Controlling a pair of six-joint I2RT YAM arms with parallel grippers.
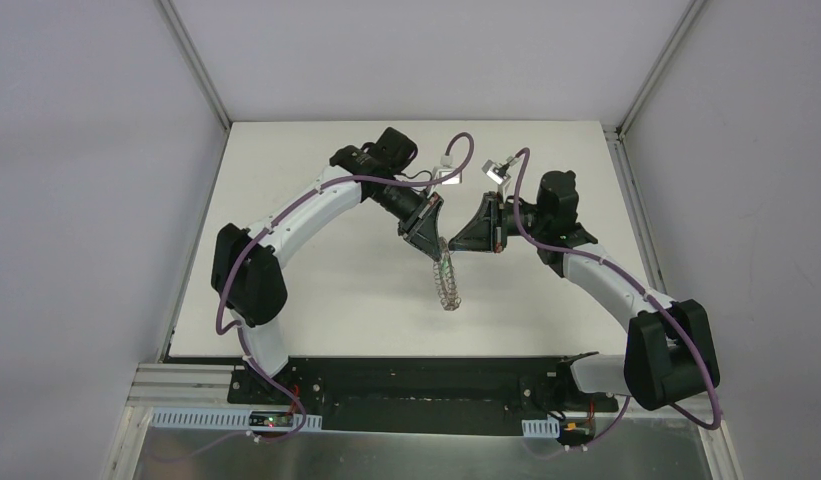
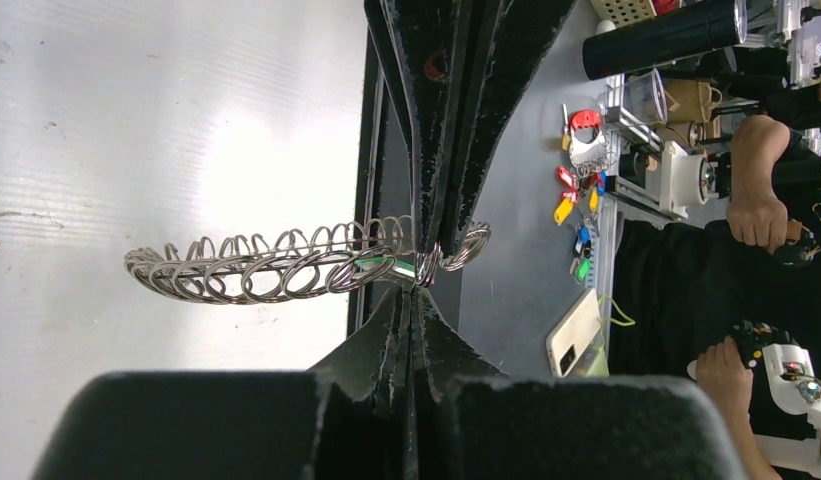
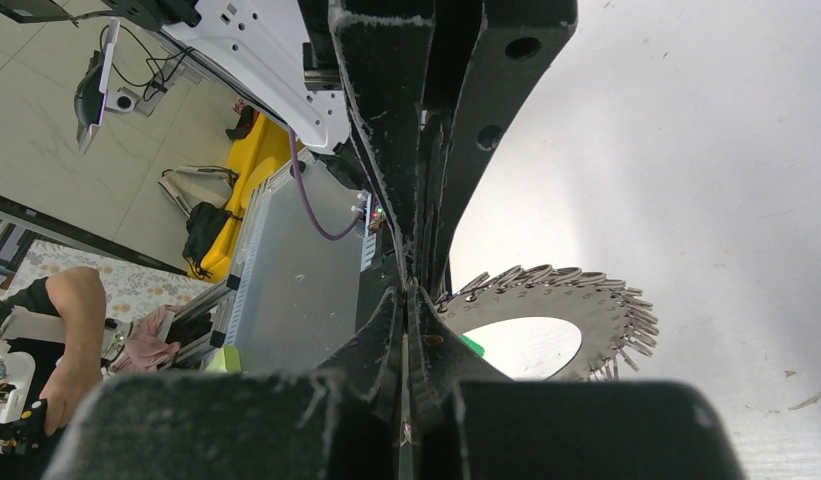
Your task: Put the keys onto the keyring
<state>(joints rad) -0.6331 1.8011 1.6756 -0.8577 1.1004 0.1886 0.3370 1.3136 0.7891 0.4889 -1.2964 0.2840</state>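
Now left gripper (image 2: 423, 273) and right gripper (image 3: 411, 291) both pinch the keyring (image 2: 248, 270); I fear opposing pulls flick the key (image 2: 379, 266) off.

One keyring (image 1: 447, 285), one green-headed key (image 2: 381, 266), and two pincers: left pincer (image 1: 438, 254), right pincer (image 1: 453, 243).

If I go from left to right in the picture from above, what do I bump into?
Left arm → left gripper → right gripper → right arm. The keyring hangs just below where the two grippers meet.
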